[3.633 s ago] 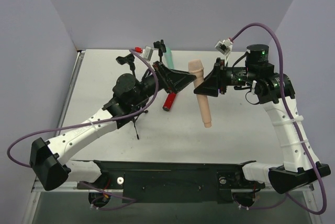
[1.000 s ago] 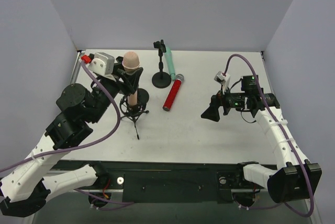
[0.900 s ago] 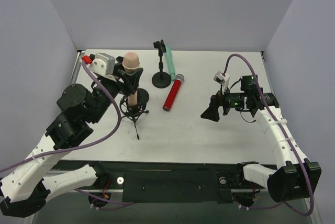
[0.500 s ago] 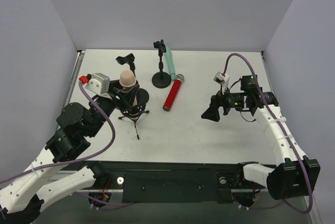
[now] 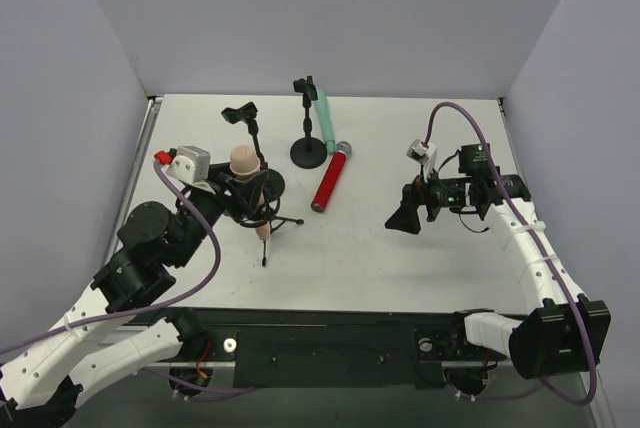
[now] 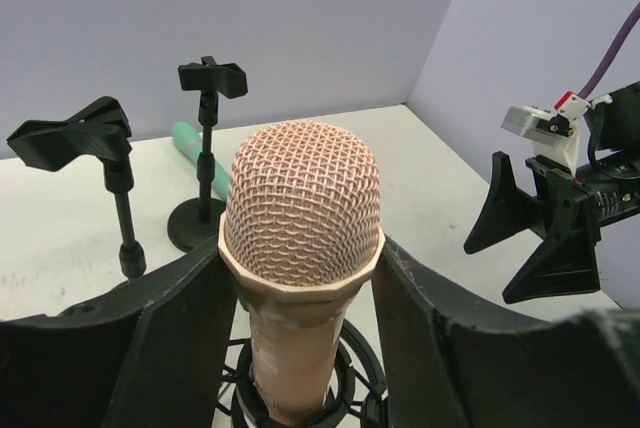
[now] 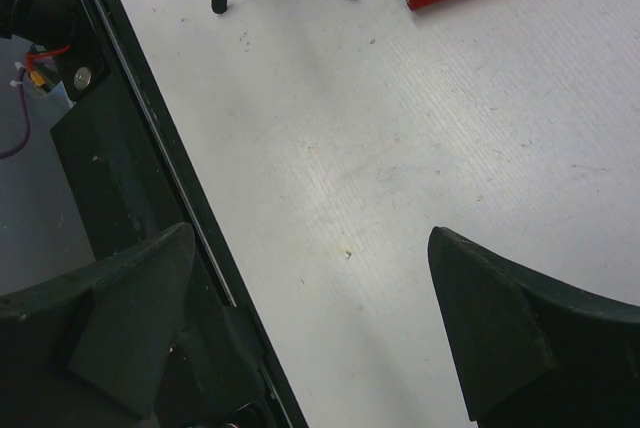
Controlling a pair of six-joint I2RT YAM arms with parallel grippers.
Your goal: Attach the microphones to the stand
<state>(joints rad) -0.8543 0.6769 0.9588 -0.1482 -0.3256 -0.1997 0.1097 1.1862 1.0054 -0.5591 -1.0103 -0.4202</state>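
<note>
The peach-pink microphone (image 5: 245,161) stands upright with its handle down inside the black ring mount of a tripod stand (image 5: 266,218). My left gripper (image 6: 303,243) is around it, both fingertips (image 6: 225,268) against the rim of its mesh head with no gap showing. The glittery red microphone (image 5: 330,180) lies flat on the table at mid-centre. The mint green microphone (image 5: 322,116) leans at the round-base stand (image 5: 308,153) at the back. My right gripper (image 5: 403,216) hovers open and empty over the right side of the table, apart from everything.
A third stand with an empty black clip (image 5: 240,114) rises at the back left, behind the tripod. The tripod's thin legs (image 5: 290,220) spread over the table. The black front rail (image 7: 130,118) runs along the near edge.
My left arm has come down and back toward the near edge with the peach-pink microphone, and the tripod's legs have shifted to the right. The right arm has moved down and its gripper has opened.
</note>
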